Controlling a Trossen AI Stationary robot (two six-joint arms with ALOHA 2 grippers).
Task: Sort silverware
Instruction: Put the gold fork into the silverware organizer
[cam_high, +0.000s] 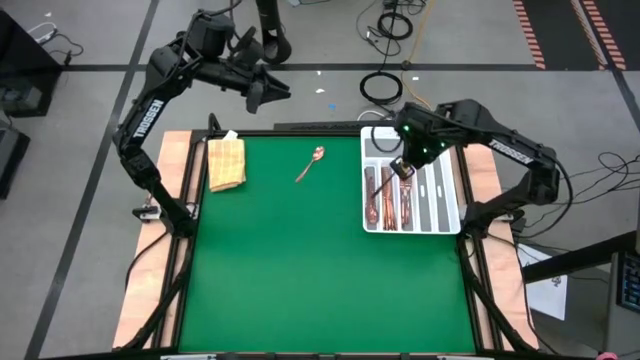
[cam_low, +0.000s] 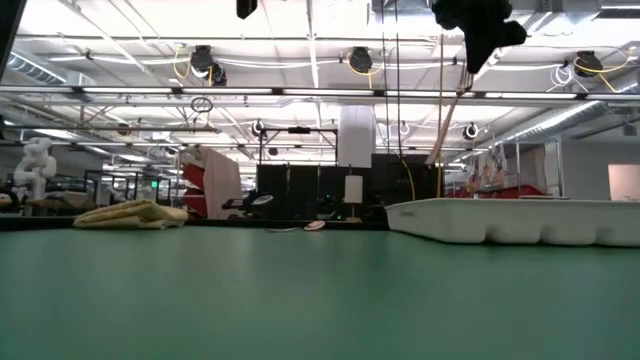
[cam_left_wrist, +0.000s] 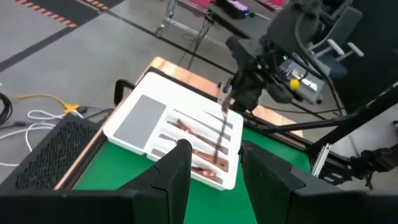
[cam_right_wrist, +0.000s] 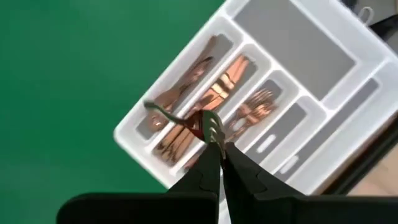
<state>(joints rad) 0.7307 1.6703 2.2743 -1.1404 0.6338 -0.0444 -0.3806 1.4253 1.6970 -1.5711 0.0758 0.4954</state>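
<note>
My right gripper (cam_high: 400, 167) hangs over the white divided tray (cam_high: 440, 215) at the table's right, shut on a slim copper piece, seemingly a fork (cam_low: 447, 125). The fork dangles over the tray's compartments, where several copper pieces (cam_right_wrist: 186, 134) lie. One copper spoon (cam_high: 312, 163) lies flat on the green mat, left of the tray. My left gripper (cam_left_wrist: 214, 155) is raised beyond the table's far left corner, open and empty. My right gripper pinches the fork between its two fingers at the tined end (cam_right_wrist: 212, 129), coming from above and pointing steeply down. The fork hangs slanted below the fingers, its handle (cam_right_wrist: 158, 109) downward. It is lifted clear of the tray.
A folded tan woven cloth (cam_high: 226, 162) lies at the mat's far left corner. The tray's wide far compartment (cam_right_wrist: 292, 37) and its rightmost slots hold nothing. Bare green mat (cam_high: 300, 270) fills the middle and near side. Cables lie on the floor beyond the table.
</note>
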